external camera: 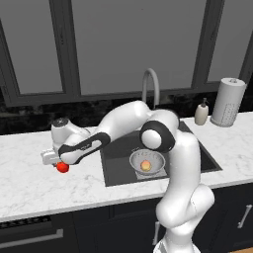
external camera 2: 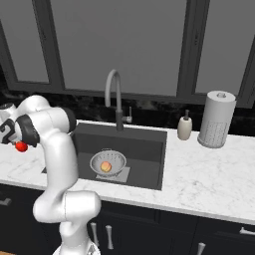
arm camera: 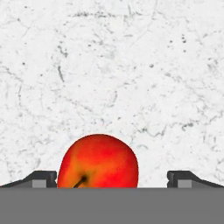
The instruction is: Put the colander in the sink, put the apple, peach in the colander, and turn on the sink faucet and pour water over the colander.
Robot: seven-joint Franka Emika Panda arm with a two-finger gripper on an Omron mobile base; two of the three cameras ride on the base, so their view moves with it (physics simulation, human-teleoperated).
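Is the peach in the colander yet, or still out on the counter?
In. The peach lies inside the colander, which sits in the sink.

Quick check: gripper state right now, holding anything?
Gripper: open, fingertips either side of the apple on the counter, not closed on it.

A white marble countertop with grey veining (external camera: 29, 183) runs along the wall below a row of dark-framed grey window panels (external camera: 128, 44). A small cream soap dispenser bottle (external camera: 201, 112) stands on the countertop just beside a tall white paper towel roll (external camera: 228, 102). Dark cabinet fronts with silver handles (external camera 2: 219, 239) sit below the countertop's front edge.
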